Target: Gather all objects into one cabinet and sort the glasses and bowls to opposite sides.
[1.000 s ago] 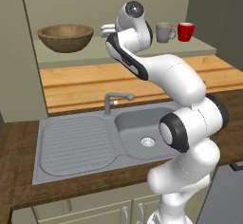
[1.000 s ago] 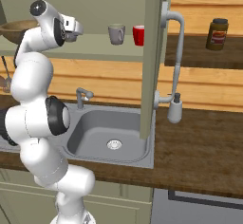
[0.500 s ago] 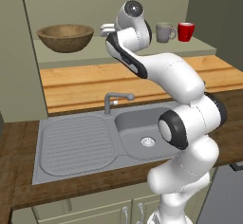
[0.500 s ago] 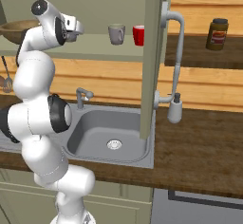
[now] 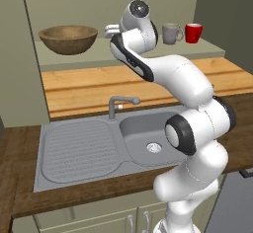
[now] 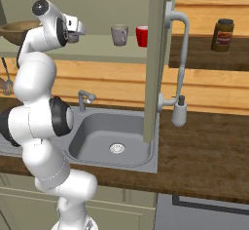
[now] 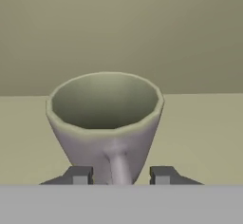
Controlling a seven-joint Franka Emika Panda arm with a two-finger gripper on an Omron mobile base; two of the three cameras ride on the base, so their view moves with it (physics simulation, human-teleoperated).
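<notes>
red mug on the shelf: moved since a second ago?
No. In the left base view the red mug sits right beside the grey mug on the cabinet shelf, as it did before.

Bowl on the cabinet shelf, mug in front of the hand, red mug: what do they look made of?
Wide brown round bowl: looks like wood, matte, with faint grain streaks and a darker inside. Small grey handled mug before the hand: probably ceramic or stoneware, matte, mauve-grey shading to a pale greenish rim. Glossy red mug: likely glazed ceramic, possibly plastic; the render leaves it open.
</notes>
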